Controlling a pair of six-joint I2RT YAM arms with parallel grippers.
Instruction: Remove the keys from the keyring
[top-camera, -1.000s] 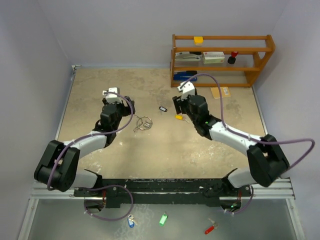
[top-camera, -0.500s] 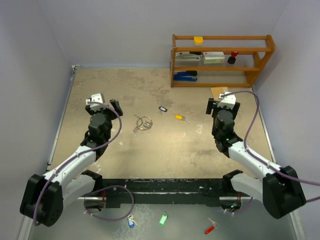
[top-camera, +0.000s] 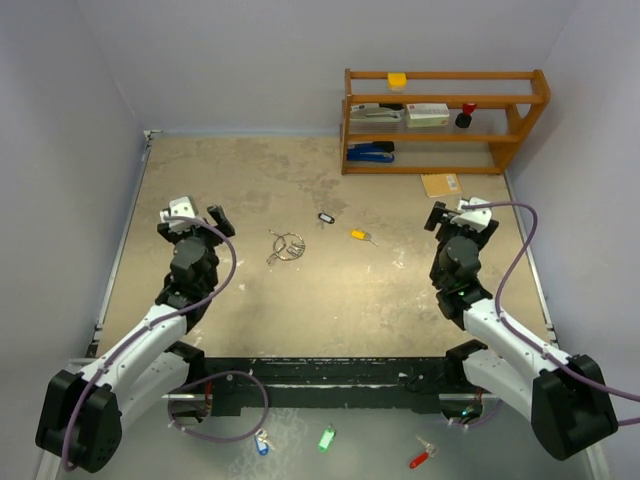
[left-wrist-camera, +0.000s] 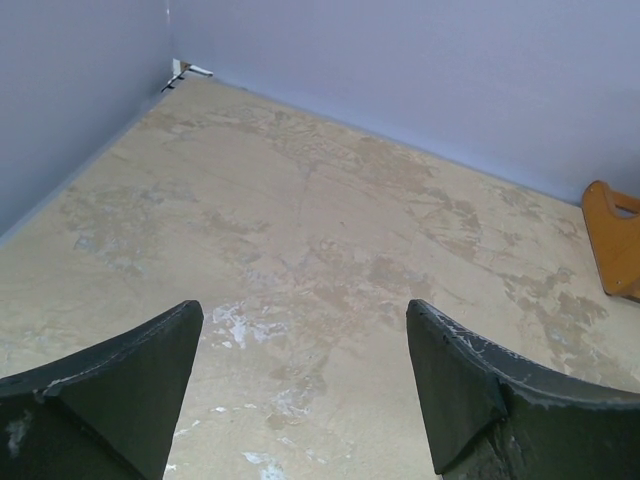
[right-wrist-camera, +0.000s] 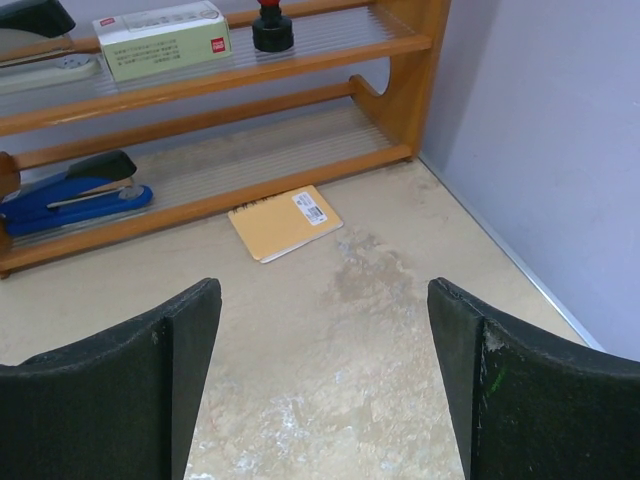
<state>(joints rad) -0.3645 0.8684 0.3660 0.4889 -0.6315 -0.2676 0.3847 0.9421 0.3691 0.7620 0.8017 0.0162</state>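
Beige tabletop (top-camera: 330, 290): keys (top-camera: 275, 256) on keyring (top-camera: 290, 242) too small to count; left end effector (left-wrist-camera: 305, 320) and right end effector (right-wrist-camera: 325, 290) wide, empty.

A wooden shelf (top-camera: 446, 75) stands at the far right corner of the mottled beige surface (top-camera: 330, 300), backed against the lavender wall (top-camera: 250, 60). A small yellow object (top-camera: 398, 80) sits on its top board. The middle board carries a grey stapler (top-camera: 375, 112), a white box (top-camera: 427, 114) with a red and green label, and a black stamp with a red top (top-camera: 465, 115). A blue stapler (top-camera: 372, 152) lies on the lowest board. A brown notepad (top-camera: 441, 184) lies flat on the surface just in front of the shelf. Past the near edge, lower down, lie a blue-headed key (top-camera: 262, 441), a green tag (top-camera: 326, 438) and a red-headed key (top-camera: 420, 459), well apart from one another.
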